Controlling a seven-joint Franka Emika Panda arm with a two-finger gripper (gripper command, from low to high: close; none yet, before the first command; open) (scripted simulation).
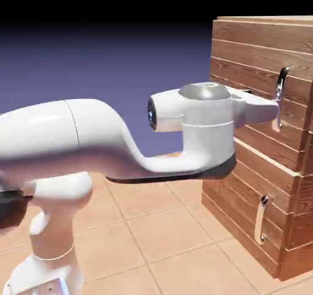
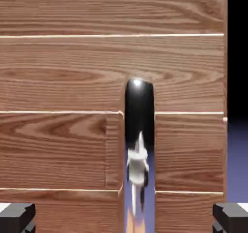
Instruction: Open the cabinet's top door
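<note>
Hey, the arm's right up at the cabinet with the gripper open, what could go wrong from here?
1. The gripper reaches the upper handle from straight in front with jaws wide; closing off-centre may let the curved bar slip out.
2. In the hand view the handle sits centred but the fingertips stand far apart, so contact is not certain.
3. The bulky wrist sits close to the cabinet; pulling could scrape the planks.

Cabinet (image 1: 257, 61): large box of reddish-brown horizontal wood planks, standing upright at the exterior view's right on the tiled floor.
Top door (image 1: 287, 147): the taller plank front panel, sitting flush with the cabinet front, showing no gap.
Top door's handle (image 1: 280, 98): long curved silver bar, running vertically at about the panel's mid-height; appearing in the hand view (image 2: 139, 145) as a shiny, reflective strip.
</note>
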